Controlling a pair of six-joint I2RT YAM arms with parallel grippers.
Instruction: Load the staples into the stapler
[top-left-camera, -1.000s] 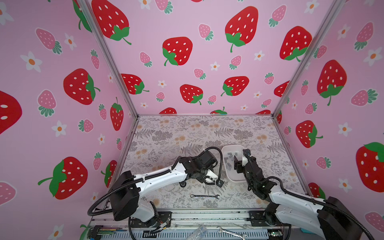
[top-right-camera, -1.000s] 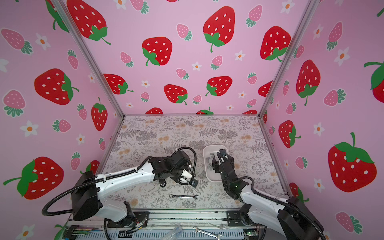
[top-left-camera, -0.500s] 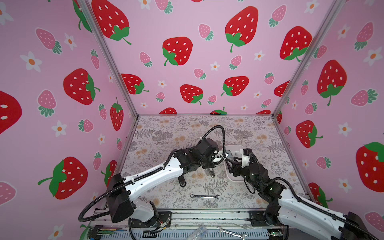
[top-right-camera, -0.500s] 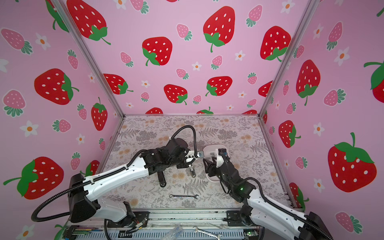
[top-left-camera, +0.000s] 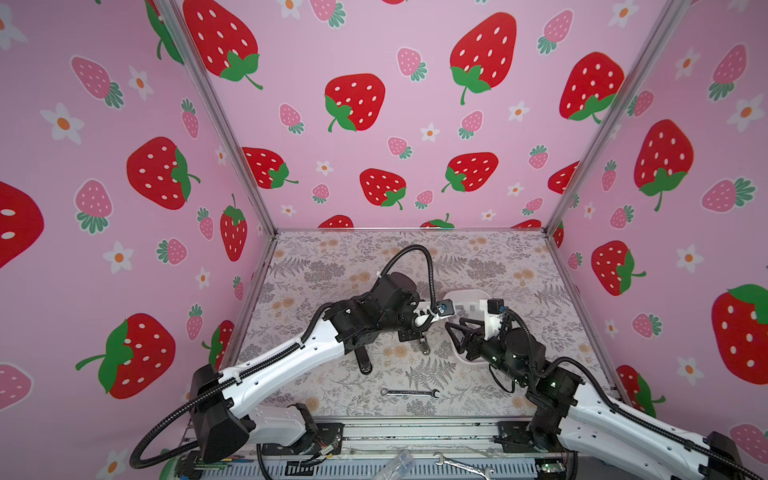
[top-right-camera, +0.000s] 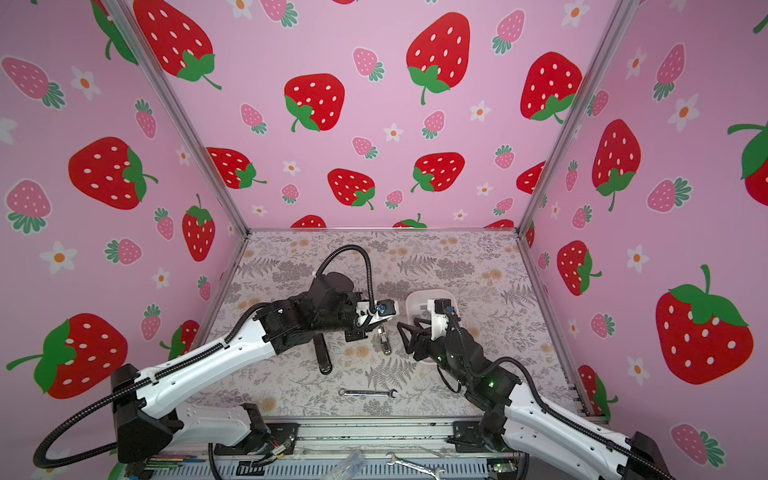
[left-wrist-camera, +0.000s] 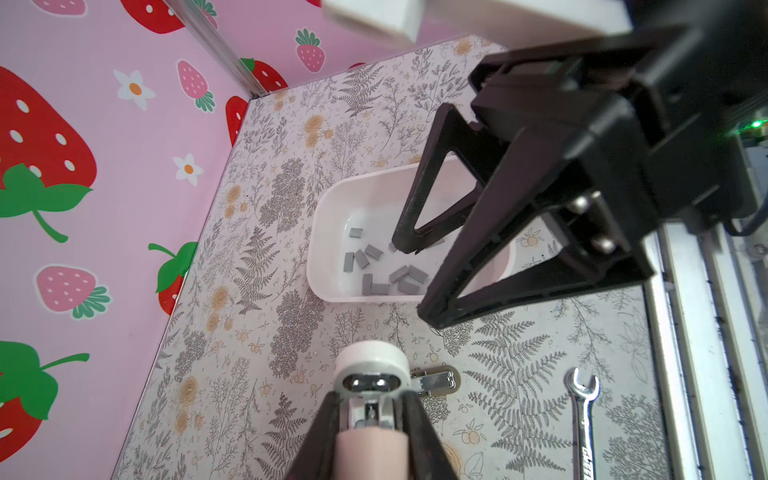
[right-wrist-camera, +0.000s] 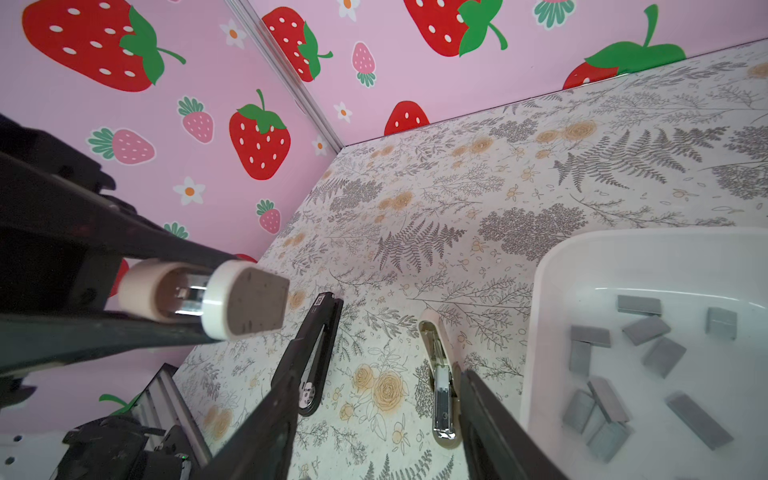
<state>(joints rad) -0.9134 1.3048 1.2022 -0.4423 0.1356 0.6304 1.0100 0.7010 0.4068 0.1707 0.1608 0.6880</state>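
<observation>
Right pincer (left-wrist-camera: 414, 278) first: its jaws stand apart with nothing between them. It hangs above the worktop (left-wrist-camera: 291, 332) at the tray (left-wrist-camera: 361, 199), tips aimed toward my other arm. In the left wrist view one fingertip shows over the tray's inside and the other past its near rim; I can't tell its height from there.

Through the right wrist view the staples (right-wrist-camera: 648, 330) are not in the gap. They lie off to the side of one finger, flat on the tray floor. They are a loose scatter of short grey strips, long axes pointing every way, a few overlapping. In the gap instead I see bare worktop and a chrome part (right-wrist-camera: 440, 390) lying just beside the tray.

Across from it, the left pincer (left-wrist-camera: 370, 409) is clamped on the stapler (left-wrist-camera: 371, 365), its white-capped end toward the right pincer, near but apart.

So the right arm is both the nearer and the free one. I judge the coming move to be one up beside the held stapler, with the jaws aimed at its end. Whether the stapler's channel is open I can't tell.
</observation>
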